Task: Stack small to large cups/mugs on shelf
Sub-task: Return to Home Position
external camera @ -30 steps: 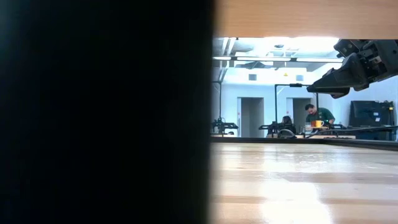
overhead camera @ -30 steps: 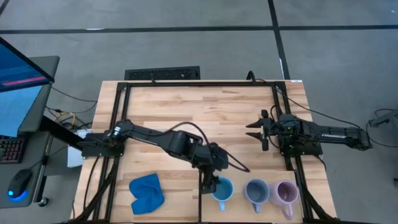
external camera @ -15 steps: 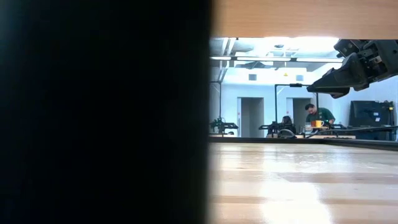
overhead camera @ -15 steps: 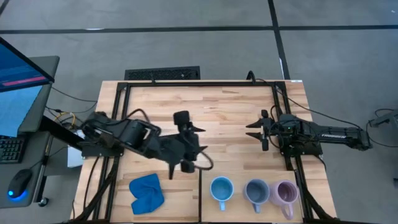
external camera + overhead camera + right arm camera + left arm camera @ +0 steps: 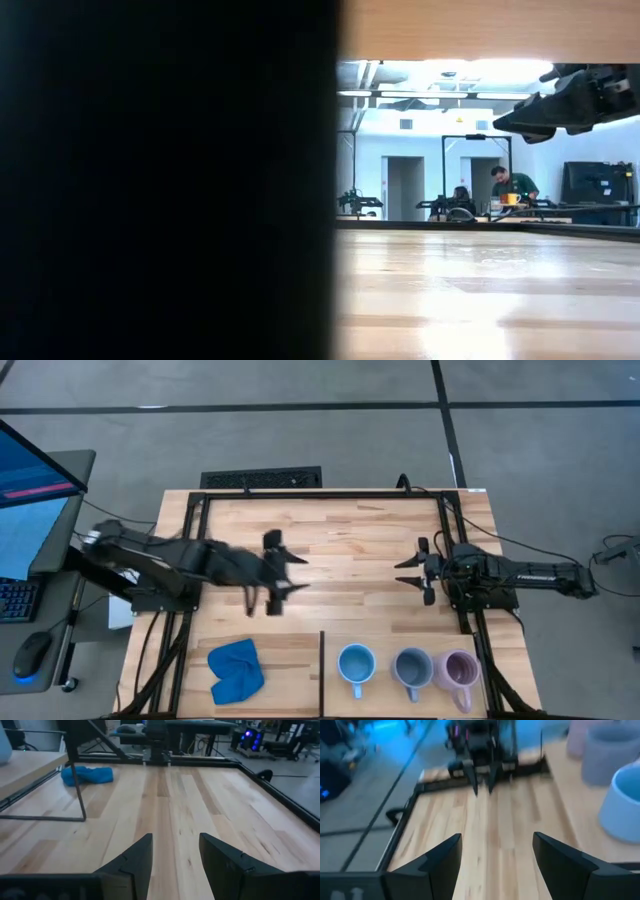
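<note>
Three upright mugs (image 5: pixel 412 666) line the shelf (image 5: pixel 400 640) crosswise, handles toward its outer edge; both jaws gape.

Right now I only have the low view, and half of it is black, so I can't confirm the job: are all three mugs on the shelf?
Observer: Yes. The light blue mug, the grey-blue mug and the lilac mug stand upright in a row on the shelf.
Operator: Is either arm holding anything?
Observer: No. The left gripper hangs over the left half of the table, fingers open and empty.
Operator: And the right one?
Observer: The right gripper is at the table's right side, facing the left one, fingers open and empty.
</note>
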### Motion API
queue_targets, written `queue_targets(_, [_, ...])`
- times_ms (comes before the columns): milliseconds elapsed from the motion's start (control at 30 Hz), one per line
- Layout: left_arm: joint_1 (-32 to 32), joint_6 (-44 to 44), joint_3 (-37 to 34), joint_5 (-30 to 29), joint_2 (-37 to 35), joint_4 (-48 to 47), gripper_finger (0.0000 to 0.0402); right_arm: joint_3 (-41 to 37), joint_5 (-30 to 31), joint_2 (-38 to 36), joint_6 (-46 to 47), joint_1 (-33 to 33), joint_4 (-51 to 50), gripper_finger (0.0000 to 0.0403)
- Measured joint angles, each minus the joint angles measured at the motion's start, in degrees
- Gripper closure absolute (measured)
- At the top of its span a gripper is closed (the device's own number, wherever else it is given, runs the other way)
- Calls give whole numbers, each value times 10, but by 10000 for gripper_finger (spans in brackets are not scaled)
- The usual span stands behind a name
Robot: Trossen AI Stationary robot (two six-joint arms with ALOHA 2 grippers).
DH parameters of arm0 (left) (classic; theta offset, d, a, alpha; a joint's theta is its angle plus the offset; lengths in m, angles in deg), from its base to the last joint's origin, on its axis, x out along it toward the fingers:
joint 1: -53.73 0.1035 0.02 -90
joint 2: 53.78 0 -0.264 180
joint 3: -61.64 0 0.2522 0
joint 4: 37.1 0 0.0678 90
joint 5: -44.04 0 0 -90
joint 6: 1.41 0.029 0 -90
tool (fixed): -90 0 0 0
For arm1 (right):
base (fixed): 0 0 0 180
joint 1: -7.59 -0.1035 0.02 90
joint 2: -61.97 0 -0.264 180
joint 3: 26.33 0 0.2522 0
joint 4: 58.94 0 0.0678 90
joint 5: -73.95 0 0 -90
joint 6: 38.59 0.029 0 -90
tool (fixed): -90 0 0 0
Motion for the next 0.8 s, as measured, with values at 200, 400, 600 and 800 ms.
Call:
queue_targets(200, [85, 19, -290, 116, -198, 271, 166, 0, 0, -18, -26, 4, 26, 220])
queue_targets(400, [164, 21, -484, 172, -287, 438, 166, 1, 0, -72, -55, 30, 39, 220])
queue_targets(600, [238, 21, -560, 198, -298, 501, 166, -23, -3, -121, -64, 79, 39, 220])
queue_targets(800, [296, 31, -606, 241, -333, 546, 166, -25, -20, -122, -55, 141, 43, 220])
